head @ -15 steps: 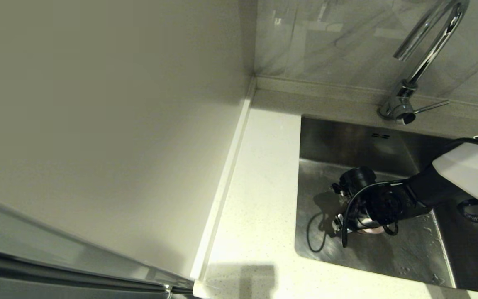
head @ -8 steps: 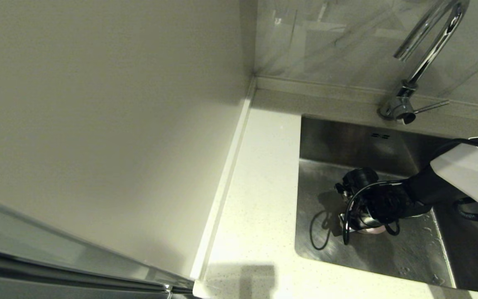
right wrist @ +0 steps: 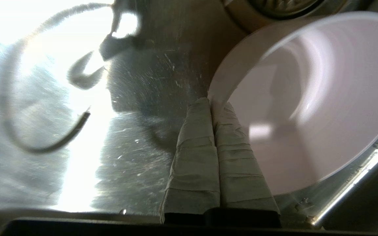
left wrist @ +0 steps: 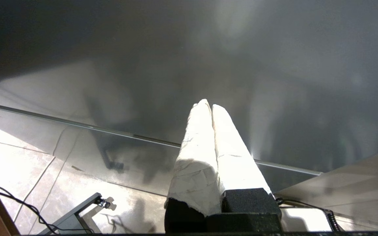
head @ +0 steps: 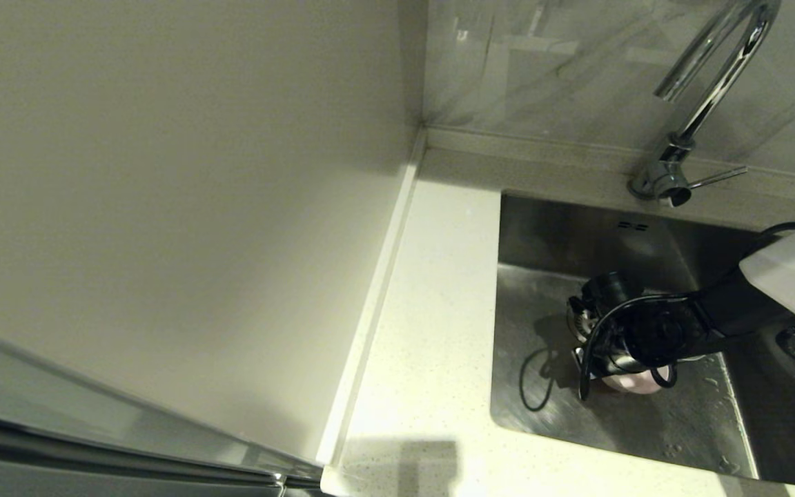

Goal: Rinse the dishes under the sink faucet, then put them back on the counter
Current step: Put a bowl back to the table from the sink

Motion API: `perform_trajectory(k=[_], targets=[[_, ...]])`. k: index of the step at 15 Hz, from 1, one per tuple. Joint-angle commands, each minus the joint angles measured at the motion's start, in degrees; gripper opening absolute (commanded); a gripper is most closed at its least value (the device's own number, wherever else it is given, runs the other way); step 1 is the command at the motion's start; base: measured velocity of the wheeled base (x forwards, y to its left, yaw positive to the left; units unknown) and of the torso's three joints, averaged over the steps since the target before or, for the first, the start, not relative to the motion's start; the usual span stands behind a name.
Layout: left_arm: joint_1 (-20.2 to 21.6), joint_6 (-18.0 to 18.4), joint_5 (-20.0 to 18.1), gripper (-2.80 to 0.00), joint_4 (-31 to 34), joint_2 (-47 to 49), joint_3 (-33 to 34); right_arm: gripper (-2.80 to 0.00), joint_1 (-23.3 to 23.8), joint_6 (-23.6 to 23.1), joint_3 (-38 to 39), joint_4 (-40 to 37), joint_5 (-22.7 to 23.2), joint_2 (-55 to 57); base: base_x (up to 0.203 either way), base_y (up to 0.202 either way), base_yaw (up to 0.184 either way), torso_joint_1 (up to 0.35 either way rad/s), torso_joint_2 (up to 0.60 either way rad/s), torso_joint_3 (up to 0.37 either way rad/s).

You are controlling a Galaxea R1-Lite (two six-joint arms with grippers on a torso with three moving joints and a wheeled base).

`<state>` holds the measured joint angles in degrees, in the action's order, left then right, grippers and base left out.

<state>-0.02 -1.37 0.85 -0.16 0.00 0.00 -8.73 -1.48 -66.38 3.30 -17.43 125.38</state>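
Observation:
In the sink (head: 577, 238), my right arm's wrist (head: 646, 338) hangs low over the basin floor. A pale pink bowl (head: 635, 382) peeks out beneath it. In the right wrist view my right gripper (right wrist: 212, 104) is shut on the rim of the pink bowl (right wrist: 307, 108), one finger inside and one outside, the bowl upright. The drain strainer (right wrist: 284, 3) lies just beyond it. The chrome faucet (head: 711, 83) stands at the back right, no water running. The blue-grey and whitish-mint bowls are out of view. My left gripper (left wrist: 207, 105) is parked, shut and empty.
The speckled counter (head: 432, 310) runs along the left side of the sink, against a plain cream wall panel (head: 197, 207). The faucet lever (head: 718, 177) points right. Two overflow slots (head: 632, 226) mark the back wall. A loose cable loop (head: 594, 345) hangs off the right wrist.
My right wrist has shifted a little to the right across the basin with the pink bowl, and more of the bowl shows below it now. The left arm has not moved.

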Motion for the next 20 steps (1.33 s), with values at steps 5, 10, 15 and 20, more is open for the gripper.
perform_trajectory(k=[5,10,15,20], targets=[[-0.03,0.02,0.03,-2.80,-0.02,-0.18,0.00,-2.80,-1.06,-0.71,0.71,-0.13,-1.33,-14.72,0.000,0.000,0.000,0.000,0.00,0.000],[0.01,-0.04,0.03,-2.80,-0.02,-0.18,0.00,-2.80,3.22,-13.22,0.69,-1.45,-8.01,-28.15,0.000,0.000,0.000,0.000,0.00,0.000],[-0.04,-0.04,0.03,-2.80,-0.02,-0.18,0.00,-2.80,19.99,-18.24,0.19,-11.75,-10.04,-32.77,0.000,0.000,0.000,0.000,0.00,0.000],[0.02,-0.04,0.05,-2.80,-0.02,-0.24,0.00,-2.80,35.19,-18.90,1.87,-15.16,-8.70,-31.11,0.000,0.000,0.000,0.000,0.00,0.000]])
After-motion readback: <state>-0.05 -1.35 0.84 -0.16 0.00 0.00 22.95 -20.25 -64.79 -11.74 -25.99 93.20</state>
